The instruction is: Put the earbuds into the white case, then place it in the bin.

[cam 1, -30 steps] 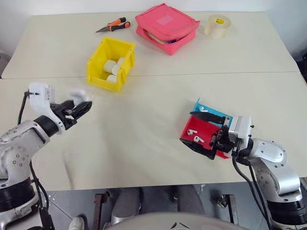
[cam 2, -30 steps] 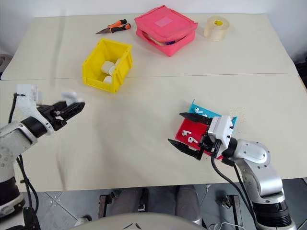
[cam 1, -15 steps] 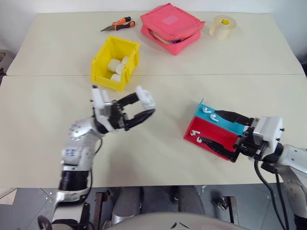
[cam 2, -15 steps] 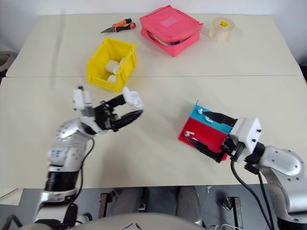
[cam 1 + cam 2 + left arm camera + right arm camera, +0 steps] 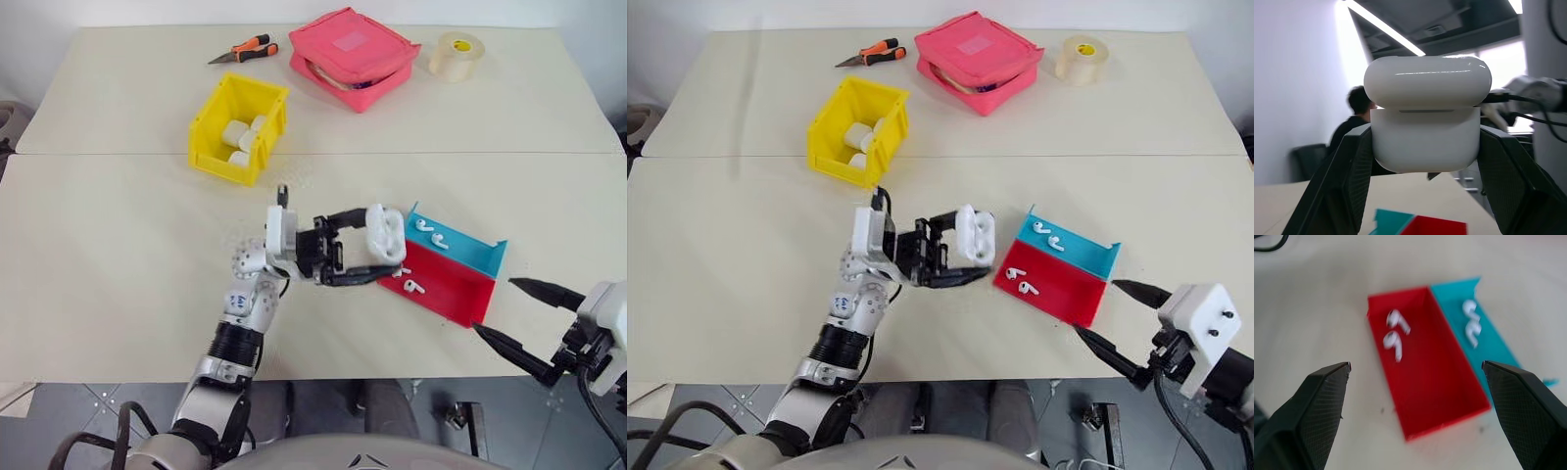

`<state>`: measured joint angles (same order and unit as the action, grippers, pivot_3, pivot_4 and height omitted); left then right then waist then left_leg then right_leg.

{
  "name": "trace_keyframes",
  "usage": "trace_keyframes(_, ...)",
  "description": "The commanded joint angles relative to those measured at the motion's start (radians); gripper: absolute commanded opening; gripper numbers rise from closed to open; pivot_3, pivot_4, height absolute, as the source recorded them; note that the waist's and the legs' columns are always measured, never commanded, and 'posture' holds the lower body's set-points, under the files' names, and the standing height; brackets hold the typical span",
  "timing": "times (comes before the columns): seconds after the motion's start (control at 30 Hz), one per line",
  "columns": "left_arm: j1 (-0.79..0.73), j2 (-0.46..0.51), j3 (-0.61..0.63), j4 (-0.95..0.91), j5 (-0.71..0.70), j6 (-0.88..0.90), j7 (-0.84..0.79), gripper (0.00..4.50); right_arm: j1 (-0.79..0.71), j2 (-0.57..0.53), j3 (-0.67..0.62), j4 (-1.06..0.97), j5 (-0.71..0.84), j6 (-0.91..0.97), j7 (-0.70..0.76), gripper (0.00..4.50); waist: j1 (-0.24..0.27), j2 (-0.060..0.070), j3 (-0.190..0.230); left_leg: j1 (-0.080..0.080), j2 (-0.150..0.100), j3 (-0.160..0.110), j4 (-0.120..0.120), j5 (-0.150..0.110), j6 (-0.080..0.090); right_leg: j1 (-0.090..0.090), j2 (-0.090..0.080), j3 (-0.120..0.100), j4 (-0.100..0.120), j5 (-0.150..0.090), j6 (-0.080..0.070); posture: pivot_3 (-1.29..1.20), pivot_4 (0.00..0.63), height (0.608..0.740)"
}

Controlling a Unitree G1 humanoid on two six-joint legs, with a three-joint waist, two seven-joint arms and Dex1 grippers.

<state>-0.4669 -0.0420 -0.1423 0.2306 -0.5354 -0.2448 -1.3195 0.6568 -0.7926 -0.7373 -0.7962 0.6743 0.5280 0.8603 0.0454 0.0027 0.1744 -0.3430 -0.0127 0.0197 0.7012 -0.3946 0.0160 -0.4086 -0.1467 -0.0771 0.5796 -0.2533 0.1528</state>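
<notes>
My left gripper [image 5: 377, 245] is shut on the white case [image 5: 384, 235], holding it above the table just left of the tray. In the left wrist view the case [image 5: 1426, 112] sits between the two black fingers [image 5: 1347, 186] with its lid at the top. Two earbuds [image 5: 409, 284] lie in the red half of the tray and two earbuds [image 5: 429, 233] in the blue half; the right wrist view shows both pairs [image 5: 1395, 333]. My right gripper [image 5: 495, 305] stands open and empty off the tray's near right corner. The yellow bin [image 5: 206, 122] stands at the back left.
The red and blue tray [image 5: 451, 294] lies right of centre. Several white cases lie in the bin. A pink pouch [image 5: 353, 57], a tape roll [image 5: 455, 54] and orange-handled pliers [image 5: 243, 49] lie along the far edge. A person [image 5: 1354, 117] sits in the background.
My left arm has swung right across the table with the white case, up to the tray. My right gripper has drawn back off the tray toward the near right, still open.
</notes>
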Motion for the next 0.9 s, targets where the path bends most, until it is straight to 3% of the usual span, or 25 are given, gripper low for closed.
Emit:
trace_keyframes(0.03, -0.017, -0.006, 0.001, 0.019, 0.004, -0.050, -0.023, 2.78, -0.048, -0.093, -0.003, -0.057, 0.078, 0.131, -0.032, 4.50, 0.000, 0.000, 0.000, 0.001, 0.000, 0.000, 0.000, 0.000, 0.000, 0.000, 0.000, 0.000, 0.000, 0.000, 0.000, 0.00, 0.150, 0.740)
trace_keyframes(0.23, -0.019, 0.052, 0.010, 0.033, 0.028, -0.037, -0.023, 2.78, -0.355, -0.322, 0.238, -0.019, 0.148, 0.380, -0.153, 4.50, -0.001, 0.000, 0.000, 0.001, 0.001, -0.006, 0.000, 0.000, 0.000, 0.000, 0.000, -0.001, -0.003, 0.000, 0.000, 0.00, 0.150, 0.740)
trace_keyframes(0.4, -0.011, 0.091, 0.008, 0.017, 0.051, -0.036, 0.000, 2.78, -0.615, -0.426, 0.501, 0.048, 0.101, 0.471, -0.163, 4.50, 0.006, 0.001, 0.000, -0.003, 0.000, -0.009, 0.002, -0.001, 0.001, -0.001, 0.000, -0.002, -0.004, 0.001, 0.001, 0.00, 0.150, 0.740)
trace_keyframes(0.6, -0.004, 0.106, 0.003, 0.006, 0.072, -0.041, 0.035, 2.78, -0.862, -0.393, 0.755, 0.105, 0.034, 0.556, -0.183, 4.50, 0.005, 0.001, 0.000, -0.013, -0.002, -0.010, 0.010, -0.001, 0.002, -0.003, -0.002, -0.009, -0.005, 0.003, 0.004, 0.00, 0.150, 0.740)
trace_keyframes(0.9, 0.021, 0.107, -0.011, -0.028, 0.076, -0.035, 0.063, 2.78, -0.974, -0.331, 0.880, 0.147, -0.038, 0.611, -0.189, 4.50, 0.005, 0.001, -0.001, -0.016, -0.001, -0.011, 0.016, -0.002, 0.002, -0.003, -0.002, -0.012, -0.005, 0.005, 0.007, 0.00, 0.150, 0.740)
